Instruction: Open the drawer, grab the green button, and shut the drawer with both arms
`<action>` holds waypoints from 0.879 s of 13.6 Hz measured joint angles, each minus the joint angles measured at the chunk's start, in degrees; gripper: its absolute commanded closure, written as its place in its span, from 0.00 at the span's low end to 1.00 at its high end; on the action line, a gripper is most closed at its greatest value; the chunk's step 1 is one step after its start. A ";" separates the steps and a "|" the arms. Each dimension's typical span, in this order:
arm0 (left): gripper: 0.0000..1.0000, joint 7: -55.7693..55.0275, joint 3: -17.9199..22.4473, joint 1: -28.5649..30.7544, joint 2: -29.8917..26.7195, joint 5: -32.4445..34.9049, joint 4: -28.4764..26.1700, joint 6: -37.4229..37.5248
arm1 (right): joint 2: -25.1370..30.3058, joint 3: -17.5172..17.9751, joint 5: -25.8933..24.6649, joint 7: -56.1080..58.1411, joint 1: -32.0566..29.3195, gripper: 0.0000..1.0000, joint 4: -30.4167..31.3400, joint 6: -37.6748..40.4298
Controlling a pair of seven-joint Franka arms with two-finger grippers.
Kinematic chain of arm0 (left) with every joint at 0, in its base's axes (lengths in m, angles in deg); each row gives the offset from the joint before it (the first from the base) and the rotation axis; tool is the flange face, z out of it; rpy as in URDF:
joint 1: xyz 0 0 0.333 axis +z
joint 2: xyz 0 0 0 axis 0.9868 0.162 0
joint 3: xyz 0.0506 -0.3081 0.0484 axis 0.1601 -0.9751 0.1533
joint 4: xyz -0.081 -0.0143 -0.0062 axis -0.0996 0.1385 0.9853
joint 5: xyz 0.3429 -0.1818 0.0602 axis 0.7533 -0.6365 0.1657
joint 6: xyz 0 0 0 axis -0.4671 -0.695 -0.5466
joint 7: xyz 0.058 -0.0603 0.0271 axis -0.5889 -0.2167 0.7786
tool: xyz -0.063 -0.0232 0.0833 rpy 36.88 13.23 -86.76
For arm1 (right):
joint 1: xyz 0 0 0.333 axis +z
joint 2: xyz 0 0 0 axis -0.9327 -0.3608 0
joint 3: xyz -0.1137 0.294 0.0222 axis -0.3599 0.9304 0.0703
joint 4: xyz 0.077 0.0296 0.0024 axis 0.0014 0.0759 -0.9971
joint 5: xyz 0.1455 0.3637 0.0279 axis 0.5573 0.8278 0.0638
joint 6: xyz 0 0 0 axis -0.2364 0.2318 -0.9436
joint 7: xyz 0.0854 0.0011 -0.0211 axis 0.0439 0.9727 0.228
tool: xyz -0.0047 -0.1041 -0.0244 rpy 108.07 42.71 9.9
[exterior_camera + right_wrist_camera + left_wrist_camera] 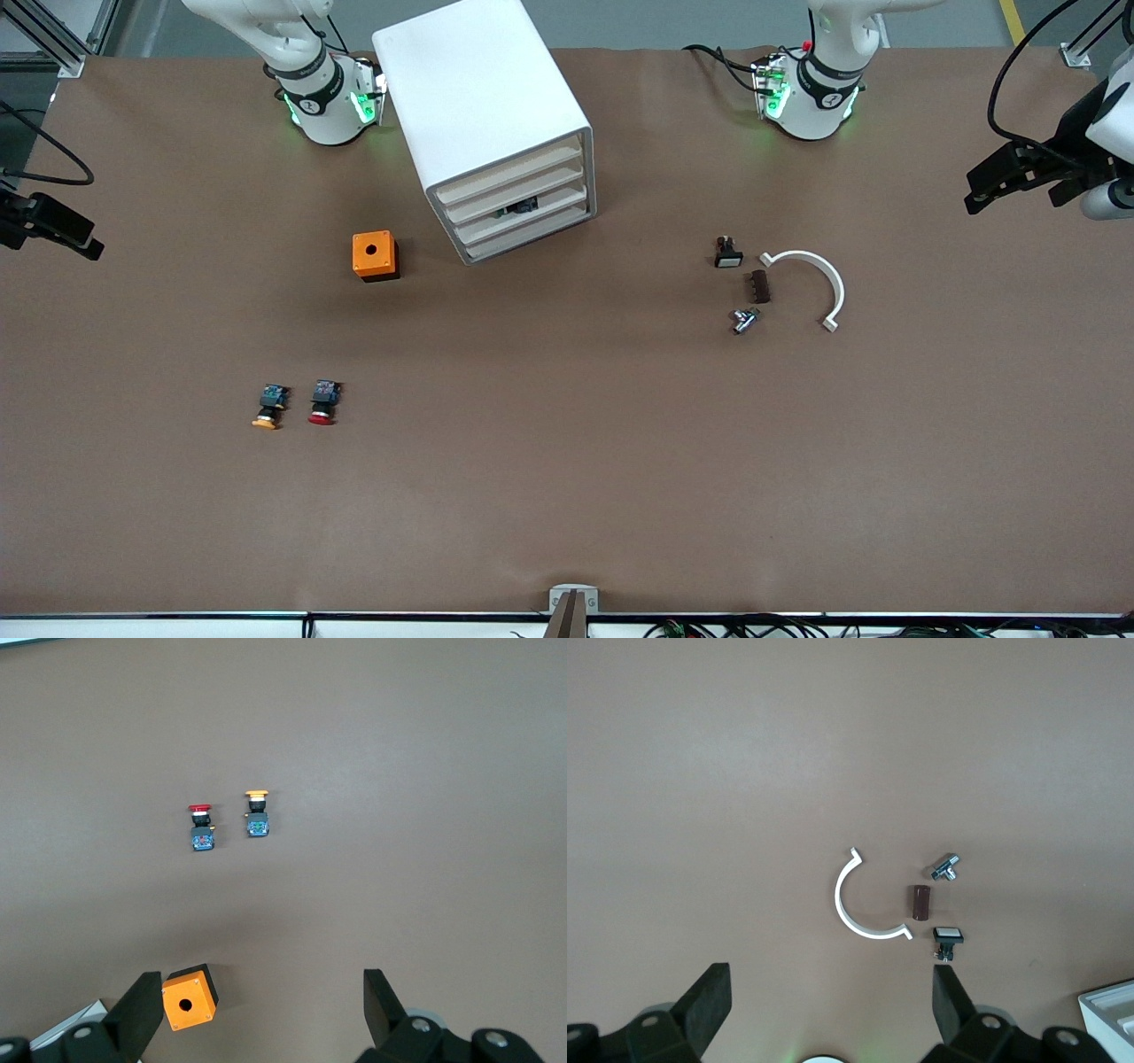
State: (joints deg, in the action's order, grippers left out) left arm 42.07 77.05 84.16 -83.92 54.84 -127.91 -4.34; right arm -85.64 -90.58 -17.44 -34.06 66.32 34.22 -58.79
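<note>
The white cabinet [483,106] stands at the robots' end of the table with its four cream drawer fronts [518,217] all pushed in. A small dark and green thing, probably the button [519,208], shows in a gap between the middle fronts. My left gripper [1014,182] hangs open and empty, high over the left arm's end of the table; its fingers [952,1001] frame bare table. My right gripper [49,232] hangs open and empty, high over the right arm's end; in its wrist view the orange box shows at the bottom edge.
An orange box with a hole [375,255] [189,997] sits beside the cabinet. An orange-capped button [268,408] [257,815] and a red-capped button [323,403] [202,828] lie nearer the camera. A white arc [815,279] [855,904], brown block [759,286], metal piece [744,319] and small switch [727,252] lie toward the left arm's end.
</note>
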 measured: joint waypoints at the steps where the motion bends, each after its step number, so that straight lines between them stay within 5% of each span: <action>1: 0.00 0.00 0.00 0.00 0.00 0.00 0.00 0.16 | 0.00 0.00 0.00 0.00 0.00 0.00 0.00 0.00; 8: 0.00 0.00 0.26 0.10 0.59 0.00 0.64 0.54 | 0.00 0.00 0.00 0.00 -0.01 0.00 0.03 0.08; 12: 0.00 -3.48 0.00 -0.18 6.18 -0.14 0.95 0.61 | 0.00 0.00 0.00 0.00 -0.01 0.00 0.06 0.11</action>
State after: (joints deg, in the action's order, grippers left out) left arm 38.59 77.04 83.99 -77.74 54.70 -126.96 -3.73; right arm -85.64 -90.58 -17.44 -34.06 66.32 34.27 -58.68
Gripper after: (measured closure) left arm 0.000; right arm 0.000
